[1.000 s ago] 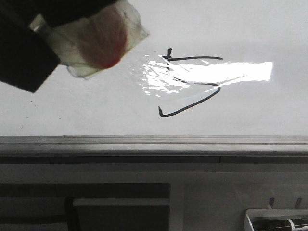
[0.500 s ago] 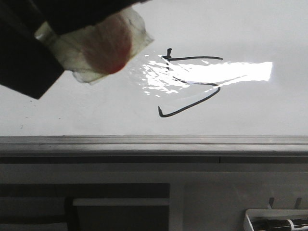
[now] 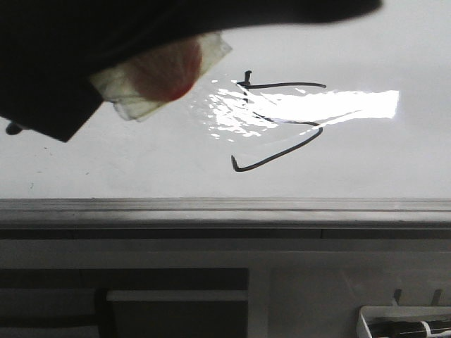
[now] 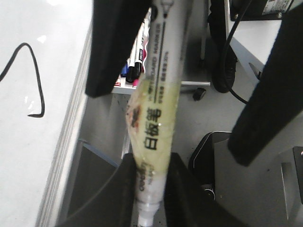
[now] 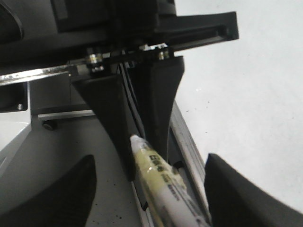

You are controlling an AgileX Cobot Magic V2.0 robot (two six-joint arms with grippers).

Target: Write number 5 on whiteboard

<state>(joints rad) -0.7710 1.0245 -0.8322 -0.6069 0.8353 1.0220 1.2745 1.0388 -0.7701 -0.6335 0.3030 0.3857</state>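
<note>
The number 5 (image 3: 282, 85) is drawn in thin black strokes on the whiteboard (image 3: 141, 165), partly under glare; its lower hook (image 4: 41, 97) also shows in the left wrist view. My left gripper (image 4: 152, 201) is shut on the tip end of a white marker (image 4: 158, 94) wrapped in yellowish tape, held off the board's edge. My right gripper (image 5: 151, 198) stands open, one finger on each side of the marker's (image 5: 158, 177) other end without touching it. In the front view, my dark left gripper shows at the upper left with the marker's taped, red-tinged part (image 3: 158, 74); my right gripper is out of view.
A grey metal rail (image 3: 225, 208) runs along the board's near edge. A white tray with spare markers (image 3: 405, 325) sits low at the right, and a marker tray (image 4: 135, 71) also shows in the left wrist view. Cables and dark equipment (image 4: 222, 52) lie on the floor beyond.
The dark arm mass has spread down and rightward across the top of the front view, covering more of the taped marker end. The drawn 5 is unchanged.
</note>
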